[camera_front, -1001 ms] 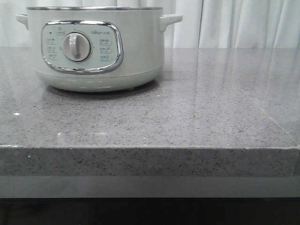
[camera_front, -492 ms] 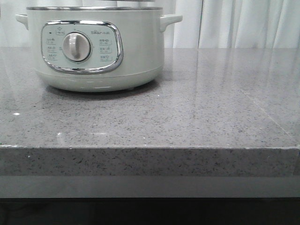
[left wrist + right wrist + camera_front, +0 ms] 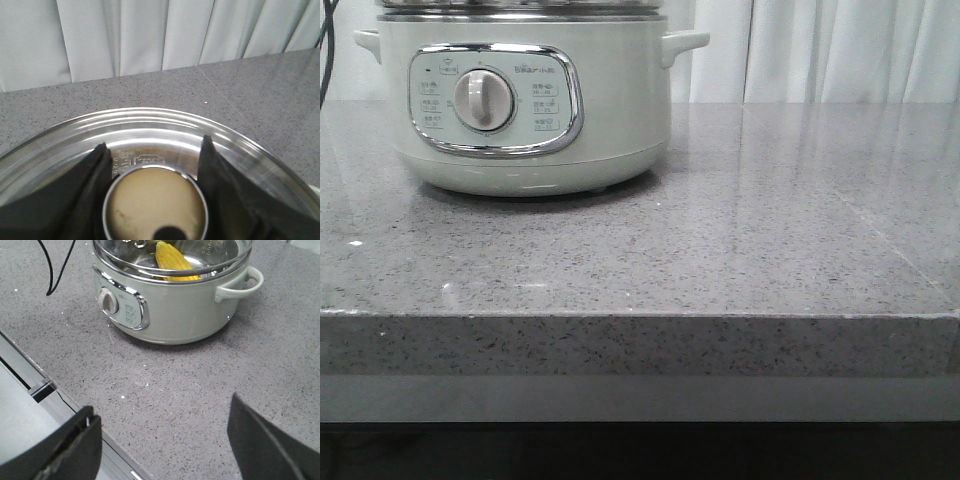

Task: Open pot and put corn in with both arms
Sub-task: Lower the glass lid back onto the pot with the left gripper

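Corn [image 3: 172, 261] lies inside the pot [image 3: 170, 305] under its glass lid [image 3: 150, 135]; left gripper [image 3: 152, 160] straddles the lid's knob [image 3: 155, 205], clamping unclear; right gripper [image 3: 165, 440] spread wide, grasping nothing.

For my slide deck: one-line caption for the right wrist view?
Corn lies inside the pot under a glass lid; right gripper open above the counter.

The pot [image 3: 525, 105] is cropped at its top edge, and the corn [image 3: 172, 262] lies half hidden under glass.

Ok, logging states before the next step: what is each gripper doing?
Left gripper: closed around the round knob of the glass lid.
Right gripper: open, empty.
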`<action>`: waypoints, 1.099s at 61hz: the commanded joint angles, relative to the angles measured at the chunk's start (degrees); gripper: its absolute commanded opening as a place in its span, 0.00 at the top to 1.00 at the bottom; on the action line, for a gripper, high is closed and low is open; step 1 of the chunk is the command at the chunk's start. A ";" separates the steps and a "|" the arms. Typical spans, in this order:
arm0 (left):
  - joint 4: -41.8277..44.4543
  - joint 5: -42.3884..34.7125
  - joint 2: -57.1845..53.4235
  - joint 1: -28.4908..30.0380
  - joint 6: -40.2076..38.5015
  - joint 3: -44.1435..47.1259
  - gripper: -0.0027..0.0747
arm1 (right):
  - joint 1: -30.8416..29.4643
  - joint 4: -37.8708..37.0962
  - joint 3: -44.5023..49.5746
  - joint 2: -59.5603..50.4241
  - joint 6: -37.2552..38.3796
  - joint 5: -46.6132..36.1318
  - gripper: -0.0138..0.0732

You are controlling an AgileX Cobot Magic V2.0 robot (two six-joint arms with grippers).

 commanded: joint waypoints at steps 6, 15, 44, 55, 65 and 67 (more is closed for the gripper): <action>-0.97 -6.27 -2.66 0.08 -0.26 -2.88 0.66 | -0.28 0.38 -1.43 -0.52 -0.22 -4.44 0.22; -0.97 -3.35 -2.66 0.08 -0.26 -2.88 0.66 | -0.28 0.38 -1.43 -0.52 -0.22 -4.44 0.22; -0.97 2.14 -3.47 0.08 -0.26 -2.88 0.66 | -0.28 0.38 -1.43 -0.52 -0.22 -4.44 0.22; -0.97 2.41 -4.36 0.08 -0.26 -2.88 0.66 | -0.28 0.38 -1.43 -0.52 -0.22 -4.44 0.22; -0.97 3.48 -4.36 0.08 -0.26 -2.88 0.65 | -0.28 0.38 -1.43 -0.52 -0.22 -4.44 0.22; -0.97 3.57 -4.36 0.08 -0.26 -2.88 0.65 | -0.28 0.38 -1.43 -0.52 -0.22 -4.44 0.22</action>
